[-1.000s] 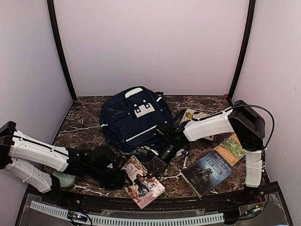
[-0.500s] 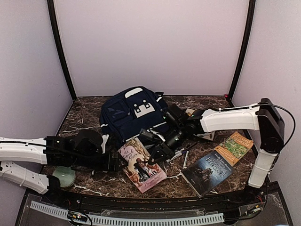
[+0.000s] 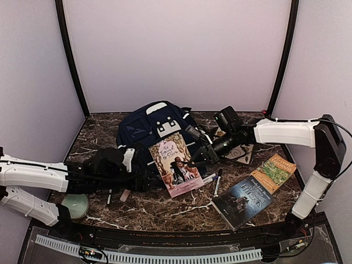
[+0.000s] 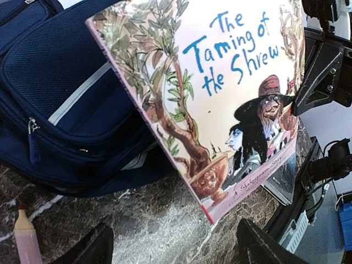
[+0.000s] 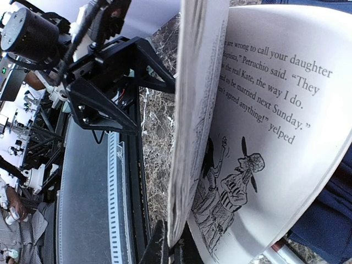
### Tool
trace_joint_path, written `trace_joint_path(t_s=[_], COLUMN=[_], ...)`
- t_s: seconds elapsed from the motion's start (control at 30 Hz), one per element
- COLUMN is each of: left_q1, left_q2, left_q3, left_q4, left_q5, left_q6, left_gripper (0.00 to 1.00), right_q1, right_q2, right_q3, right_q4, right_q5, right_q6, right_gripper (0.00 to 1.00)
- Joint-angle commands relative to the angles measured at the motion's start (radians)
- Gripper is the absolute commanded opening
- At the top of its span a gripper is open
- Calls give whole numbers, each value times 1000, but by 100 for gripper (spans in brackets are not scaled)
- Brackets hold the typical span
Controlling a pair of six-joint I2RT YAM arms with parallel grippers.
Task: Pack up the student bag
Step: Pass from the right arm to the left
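Observation:
The student bag, a navy backpack with white patches, lies at the back middle of the table, and its side shows in the upper left of the left wrist view. A picture book, "The Taming of the Shrew", hangs tilted in front of the bag, lifted off the marble. My right gripper is shut on some of the book's pages at its right edge; the gripper pinches those pages while an inner page bows away. My left gripper stands open just left of the book, its fingers apart and holding nothing.
A dark hardback and a green-orange book lie at the front right. Another book sits under the right arm. Markers, a pink marker, a small eraser and a green round object lie about.
The right gripper has closed on the book and raised it from the table front up toward the bag. The left gripper has opened wide and come off the book.

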Motion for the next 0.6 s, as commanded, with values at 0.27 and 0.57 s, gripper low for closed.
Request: trace_joint_path(t_s=[0.27,0.57], left_q1=[51,63], left_q2=[280,278], left_q3=[-3,-63], left_q4=[597,748], left_q5=[222,219], left_q6=[35,-14], left_gripper=[76,43], right_q1=[-33,-84], right_q2=[-40,17], right_q3=[-11,-11], right_q4=[65,64], right_q5=[-55,80], right_q6=[-1,1], right_gripper=[0,0])
